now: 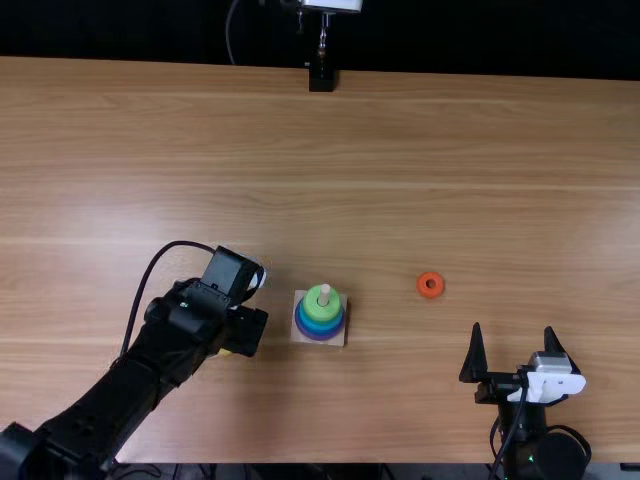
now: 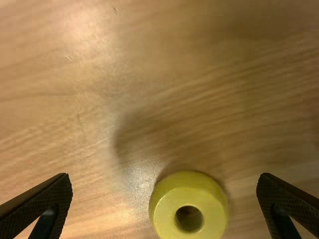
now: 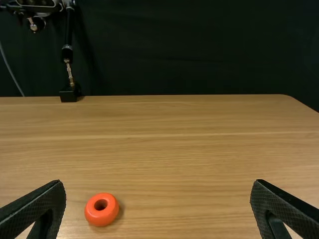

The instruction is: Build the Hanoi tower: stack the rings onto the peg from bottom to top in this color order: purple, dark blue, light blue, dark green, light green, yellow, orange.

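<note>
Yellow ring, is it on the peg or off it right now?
Off. The yellow ring lies on the table between the open fingers of the left claw, while the peg stands apart with the light green ring uppermost.

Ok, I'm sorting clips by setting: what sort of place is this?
Probably a robotics lab or test bench: two black robot arms at a wooden table, with a dark backdrop behind.

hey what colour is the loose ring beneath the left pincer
Yellow; the left wrist view shows that ring best.
</note>
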Robot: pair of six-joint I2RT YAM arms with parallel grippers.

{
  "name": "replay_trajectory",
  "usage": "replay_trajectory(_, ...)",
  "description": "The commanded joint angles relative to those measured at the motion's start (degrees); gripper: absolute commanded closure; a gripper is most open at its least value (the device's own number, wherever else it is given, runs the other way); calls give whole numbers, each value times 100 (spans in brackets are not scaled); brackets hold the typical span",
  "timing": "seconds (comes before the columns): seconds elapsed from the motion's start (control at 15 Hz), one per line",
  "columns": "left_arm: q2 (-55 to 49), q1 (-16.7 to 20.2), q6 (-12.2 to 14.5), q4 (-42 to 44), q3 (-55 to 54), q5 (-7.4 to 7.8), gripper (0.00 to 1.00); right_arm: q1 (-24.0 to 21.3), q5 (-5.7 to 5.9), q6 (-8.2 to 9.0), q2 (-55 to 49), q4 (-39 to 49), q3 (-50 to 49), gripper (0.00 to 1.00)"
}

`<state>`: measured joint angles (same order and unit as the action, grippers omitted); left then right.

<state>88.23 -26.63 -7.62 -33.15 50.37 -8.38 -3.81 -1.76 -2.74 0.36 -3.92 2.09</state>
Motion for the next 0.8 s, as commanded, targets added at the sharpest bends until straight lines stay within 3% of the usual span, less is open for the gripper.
replay_trajectory(0.0,221,27,55,-29,-177,79,0,-23,-3,-10,-36,-4,-86,0)
replay_trajectory(0.13,344,35,55,-60,-177,248,0,-23,-3,-10,-36,-4,-86,0)
replay_trajectory(0.67,547,44,45,-155,-177,237,0,-23,-3,-10,-36,-4,-86,0)
replay_trajectory(0.73,547,44,34,-208,-177,237,28,-23,-3,-10,-36,-4,-86,0)
